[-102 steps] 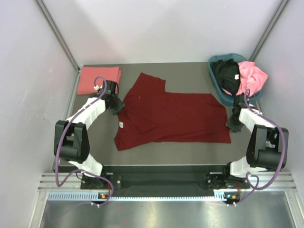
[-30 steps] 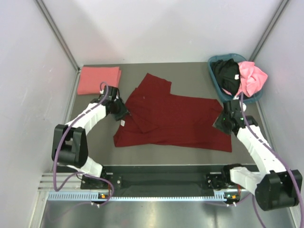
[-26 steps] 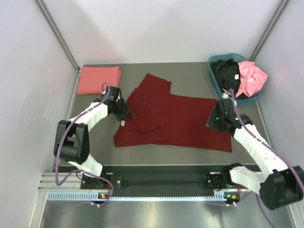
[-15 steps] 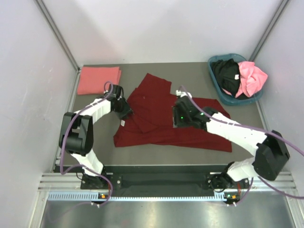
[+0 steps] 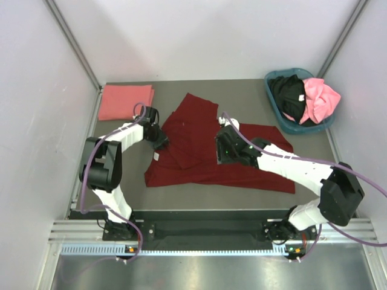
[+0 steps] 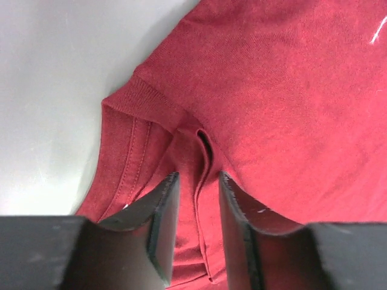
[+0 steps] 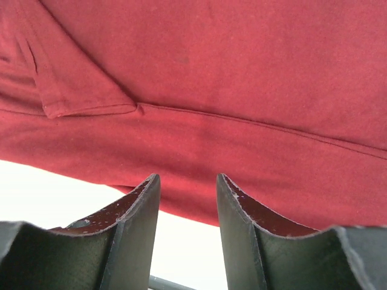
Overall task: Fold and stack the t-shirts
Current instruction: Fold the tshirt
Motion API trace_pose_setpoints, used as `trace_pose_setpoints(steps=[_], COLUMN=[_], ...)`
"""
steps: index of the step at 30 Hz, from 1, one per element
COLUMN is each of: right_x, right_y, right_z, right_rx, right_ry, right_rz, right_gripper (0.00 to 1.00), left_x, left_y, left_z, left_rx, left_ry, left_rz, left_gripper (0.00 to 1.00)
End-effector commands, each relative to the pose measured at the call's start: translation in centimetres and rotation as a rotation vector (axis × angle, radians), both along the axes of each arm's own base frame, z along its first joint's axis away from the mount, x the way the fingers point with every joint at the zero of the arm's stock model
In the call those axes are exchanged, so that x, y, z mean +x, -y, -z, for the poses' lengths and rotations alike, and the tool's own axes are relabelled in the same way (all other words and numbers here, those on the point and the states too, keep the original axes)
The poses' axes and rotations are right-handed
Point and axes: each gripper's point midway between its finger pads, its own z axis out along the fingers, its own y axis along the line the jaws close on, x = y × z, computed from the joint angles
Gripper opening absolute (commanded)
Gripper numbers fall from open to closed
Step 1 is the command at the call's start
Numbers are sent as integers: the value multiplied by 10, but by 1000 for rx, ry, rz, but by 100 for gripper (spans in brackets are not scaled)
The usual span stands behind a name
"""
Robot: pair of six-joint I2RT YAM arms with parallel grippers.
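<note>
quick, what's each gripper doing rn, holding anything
Left gripper: open, fingers either side of a fold in the maroon shirt, not clamped.
Right gripper: open over the same shirt, holding nothing.

Maroon t-shirt (image 6: 290, 90): matt knit cloth, ribbed collar band, stitched hems.
Table (image 5: 242, 96): smooth grey surface, dull sheen.
Basket (image 5: 290, 127), upper right: smooth teal plastic.

Plain dark maroon t-shirt (image 5: 199, 130) mid-frame, no print. Salmon-pink t-shirt (image 5: 124, 101) at upper left. At upper right, black t-shirt (image 5: 287, 92) and bright pink t-shirt (image 5: 320, 98) in a teal-blue basket (image 5: 290, 127). Tabletop (image 5: 242, 93) dull grey-brown. Left hand (image 6: 198, 178) and right hand (image 7: 187, 178) black.
</note>
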Motion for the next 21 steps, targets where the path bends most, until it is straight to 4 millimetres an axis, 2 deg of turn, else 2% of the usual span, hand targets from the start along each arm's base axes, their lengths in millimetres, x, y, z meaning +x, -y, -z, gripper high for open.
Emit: trace_pose_setpoints(steps=[1, 2, 3, 4, 5, 6, 8, 9, 10, 11, 12, 13, 14, 17, 21], right_x=[5, 7, 10, 11, 13, 18, 14, 20, 21, 13, 12, 15, 16, 23, 17], right_y=[-4, -10, -13, -18, -28, -38, -62, -78, -87, -106, -116, -124, -137, -159, -181], right_z=[-14, -18, -15, -16, -21, -24, -17, -28, -19, -24, -24, -14, -20, -18, -12], right_rx=[26, 39, 21, 20, 28, 37, 2, 9, -70, -89, -114, -173, -168, -164, -154], right_ry=[62, 80, 89, 98, 113, 140, 178, 249, 290, 336, 367, 389, 416, 455, 497], right_rz=[-1, -13, -22, -37, -57, -71, -177, -205, -285, -350, -388, -437, -461, -518, -619], right_gripper=[43, 43, 43, 43, 43, 44, 45, 45, 46, 48, 49, 49, 50, 47, 45], left_x=[22, 22, 23, 24, 24, 24, 25, 25, 26, 28, 28, 29, 29, 29, 30], left_y=[3, 4, 4, 4, 4, 5, 7, 7, 8, 8, 9, 10, 11, 15, 22], left_z=[-15, -15, -14, -14, -14, -14, -14, -15, -16, -17, -17, -17, -17, -14, -14], left_rx=[-12, -14, -13, -13, -15, -18, -27, -28, -30, -32, -35, -39, -44, -70, -109], left_ry=[63, 61, 58, 59, 59, 55, 56, 56, 58, 63, 62, 61, 58, 48, 49], left_rz=[-22, -22, -22, -22, -23, -23, -20, -19, -19, -19, -19, -18, -16, -16, -11], left_gripper=[36, 34, 26, 26, 18, 14, 5, 2, 0, 0, 0, 0, 0, 0, 0])
